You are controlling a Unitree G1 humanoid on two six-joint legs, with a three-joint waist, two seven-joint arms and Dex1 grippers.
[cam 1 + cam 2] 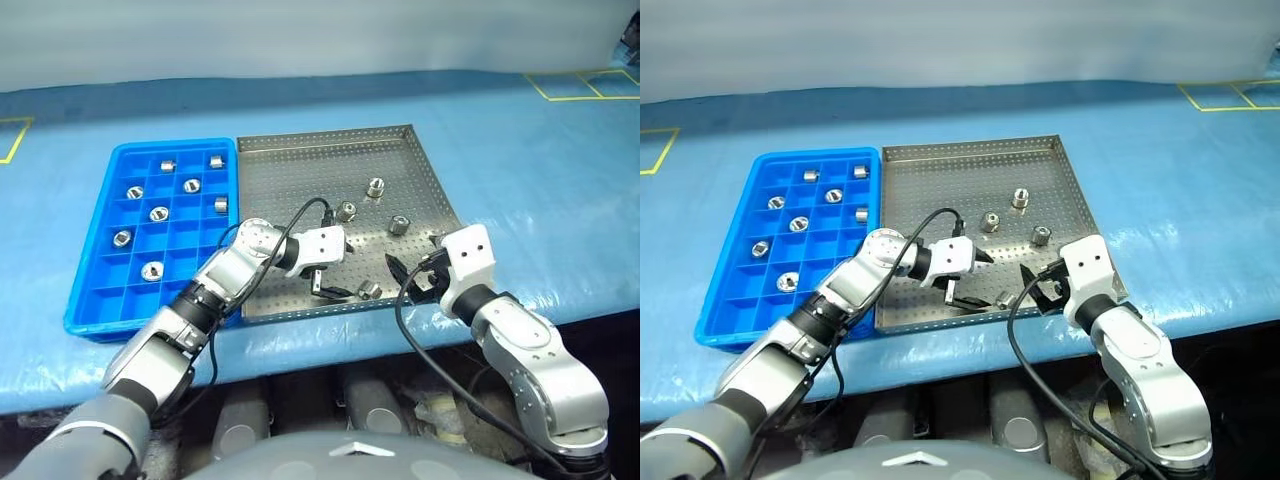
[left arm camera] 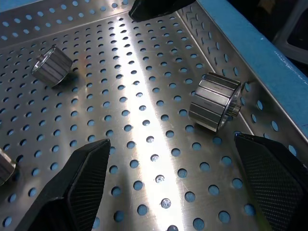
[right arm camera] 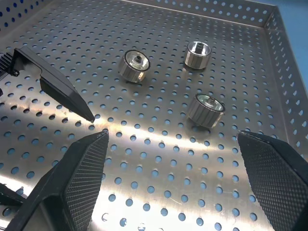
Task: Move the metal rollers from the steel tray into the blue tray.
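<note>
A long table draped in a blue cloth (image 1: 520, 190) is stretching across the scene, with yellow tape outlines (image 1: 585, 85) showing at its far corners. On it the steel tray (image 1: 300, 165) and the blue tray (image 1: 92, 305) are lying side by side, rims touching, the blue one to the left.

Eight metal rollers (image 1: 158, 213) are sitting in separate compartments of the blue tray. Four more are lying on the perforated steel: three loosely grouped near the middle (image 1: 375, 187) and one near the front rim (image 1: 369, 290).

The left gripper (image 1: 335, 283) is hanging over the steel tray's front edge with its fingers (image 2: 77, 178) spread wide and nothing between them; the front roller is lying just beside them, untouched. The right gripper (image 1: 412, 276) is hovering near the tray's front right corner, fingers (image 3: 72, 183) likewise splayed and empty. A black cable (image 1: 295, 225) is looping over the left wrist, and the other gripper's dark fingertip is poking into each wrist view.
</note>
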